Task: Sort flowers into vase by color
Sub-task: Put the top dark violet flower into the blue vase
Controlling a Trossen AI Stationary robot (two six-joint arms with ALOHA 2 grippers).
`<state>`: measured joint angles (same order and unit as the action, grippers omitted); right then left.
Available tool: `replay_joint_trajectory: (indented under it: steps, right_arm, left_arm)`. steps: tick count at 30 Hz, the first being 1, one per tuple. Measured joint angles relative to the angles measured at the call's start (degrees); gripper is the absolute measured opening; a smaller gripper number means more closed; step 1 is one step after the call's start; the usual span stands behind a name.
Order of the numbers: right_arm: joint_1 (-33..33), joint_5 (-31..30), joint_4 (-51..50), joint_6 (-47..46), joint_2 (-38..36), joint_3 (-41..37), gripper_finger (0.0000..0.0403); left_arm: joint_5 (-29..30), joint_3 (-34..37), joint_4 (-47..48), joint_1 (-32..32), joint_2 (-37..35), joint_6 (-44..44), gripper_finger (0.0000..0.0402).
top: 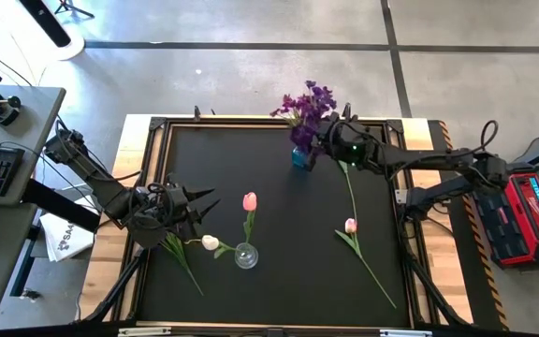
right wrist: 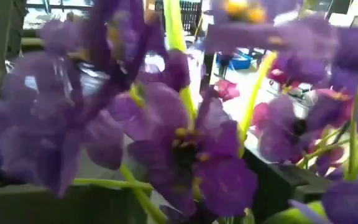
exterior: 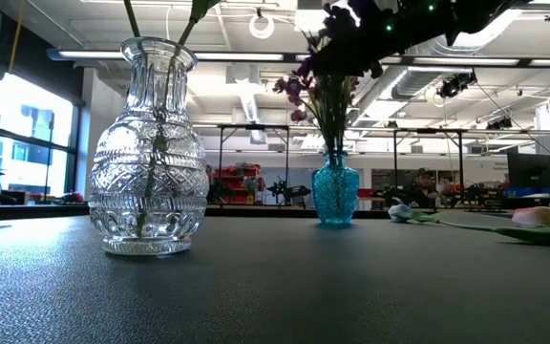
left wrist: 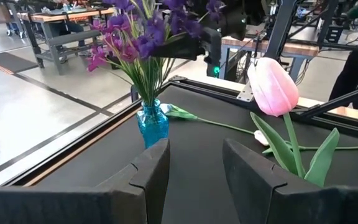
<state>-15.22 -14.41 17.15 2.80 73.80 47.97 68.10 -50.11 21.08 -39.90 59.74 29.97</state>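
A blue vase near the far edge holds several purple sprigs, also seen in the low view and the left wrist view. My right gripper is right at the purple blooms, which fill its wrist view and hide its fingers. A clear glass vase holds two stems. One is a pink tulip. A white tulip leans toward the left. My left gripper hovers open left of the clear vase, touching nothing.
A long-stemmed tulip lies on the mat right of centre, with another stem running toward the near right corner. A green leafy stem lies below my left gripper. A black frame rail edges the mat.
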Motion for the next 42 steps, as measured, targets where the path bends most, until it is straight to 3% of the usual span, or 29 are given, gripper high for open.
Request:
replay_joint_trajectory:
  steps: [5, 12, 20, 36, 42]
  right_arm:
    - [-0.9, 6.3, 2.2, 3.1, -0.6, 1.9, 0.0254]
    - [-0.9, 7.1, -14.6, 4.3, -0.7, 13.1, 0.0295]
    - [-0.9, 2.4, -22.7, 1.3, -0.7, 18.0, 0.0298]
    - [0.8, 2.7, -38.1, 2.2, -1.4, 28.6, 0.0298]
    - [2.9, -3.2, -44.3, 2.2, -1.5, 33.0, 0.0297]
  left_arm:
    - [0.0, 0.0, 0.0, 0.0, 0.0, 0.0, 0.0138]
    - [0.0, 0.0, -0.1, 0.0, 0.0, 0.0, 0.0138]
    - [0.0, 0.0, -0.1, 0.0, 0.0, 0.0, 0.0138]
    - [-0.3, 0.0, -0.1, 0.0, 0.0, 0.4, 0.0138]
    - [-0.4, 0.0, 0.0, 0.0, 0.0, 0.5, 0.0138]
